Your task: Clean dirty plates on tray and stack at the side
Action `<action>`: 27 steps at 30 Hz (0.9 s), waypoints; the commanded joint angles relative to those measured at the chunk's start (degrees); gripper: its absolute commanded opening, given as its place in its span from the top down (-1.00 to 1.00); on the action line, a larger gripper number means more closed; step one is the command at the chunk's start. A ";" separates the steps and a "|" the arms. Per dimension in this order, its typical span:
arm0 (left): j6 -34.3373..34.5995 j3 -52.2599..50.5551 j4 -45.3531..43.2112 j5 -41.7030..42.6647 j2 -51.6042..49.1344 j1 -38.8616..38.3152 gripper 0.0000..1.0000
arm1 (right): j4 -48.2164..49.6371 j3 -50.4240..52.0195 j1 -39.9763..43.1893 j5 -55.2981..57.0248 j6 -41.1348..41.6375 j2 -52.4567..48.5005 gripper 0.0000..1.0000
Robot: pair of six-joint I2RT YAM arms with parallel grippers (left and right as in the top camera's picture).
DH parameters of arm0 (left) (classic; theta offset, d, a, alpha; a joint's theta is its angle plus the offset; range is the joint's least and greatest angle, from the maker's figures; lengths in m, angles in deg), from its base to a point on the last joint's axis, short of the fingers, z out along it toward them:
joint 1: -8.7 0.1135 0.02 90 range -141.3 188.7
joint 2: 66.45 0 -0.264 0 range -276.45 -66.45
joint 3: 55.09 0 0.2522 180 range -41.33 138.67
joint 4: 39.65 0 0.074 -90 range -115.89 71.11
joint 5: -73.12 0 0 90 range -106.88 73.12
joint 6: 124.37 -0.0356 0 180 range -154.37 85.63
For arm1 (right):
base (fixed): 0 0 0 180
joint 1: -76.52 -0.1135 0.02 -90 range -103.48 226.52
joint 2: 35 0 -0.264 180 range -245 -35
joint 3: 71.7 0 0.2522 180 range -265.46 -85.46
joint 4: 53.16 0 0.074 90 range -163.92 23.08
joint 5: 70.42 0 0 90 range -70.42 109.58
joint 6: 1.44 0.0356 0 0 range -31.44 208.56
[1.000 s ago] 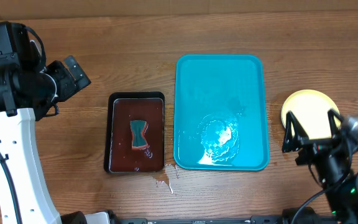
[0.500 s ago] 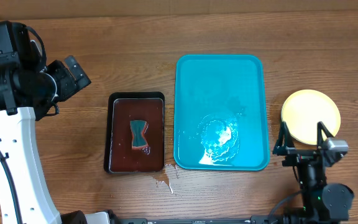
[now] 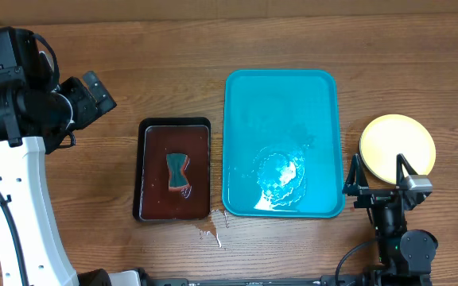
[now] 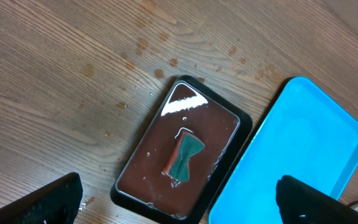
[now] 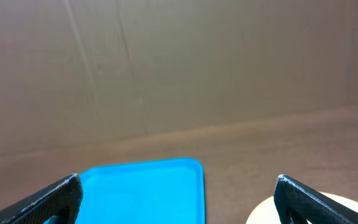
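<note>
The turquoise tray lies mid-table with only a wet patch near its front; it also shows in the left wrist view and the right wrist view. The pale yellow-green plates sit as one stack on the wood right of the tray; how many are in it I cannot tell. An edge of the stack shows in the right wrist view. My right gripper is open and empty, just in front of the stack. My left gripper is open and empty, high over the far left.
A dark brown tray of brownish water holds a teal sponge left of the turquoise tray; both show in the left wrist view. Drips wet the wood near the front. A cardboard wall stands behind.
My right arm has come down lower in front of the plate stack and levelled out, gripper open and empty. The left arm has not moved.
</note>
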 commanded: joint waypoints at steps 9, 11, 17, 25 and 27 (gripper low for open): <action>-0.90 0.68 -0.09 0.39 -0.39 -0.13 -1.00 | -4.87 0.57 0.42 -0.07 -0.02 0.28 -1.00; -0.90 0.68 -0.09 0.39 -0.39 -0.13 -1.00 | -4.87 0.57 0.42 -0.09 -0.02 0.28 -1.00; -0.90 0.68 -0.09 0.39 -0.39 -0.13 -0.99 | -4.87 0.55 0.42 -0.09 -0.02 0.28 -1.00; -0.92 0.57 0.20 -2.47 1.31 -4.31 -0.99 | -4.87 0.55 0.42 -0.09 -0.02 0.28 -1.00; -1.75 0.26 -0.72 -7.23 3.58 -8.11 -0.99 | -4.87 0.55 0.42 -0.09 -0.02 0.28 -1.00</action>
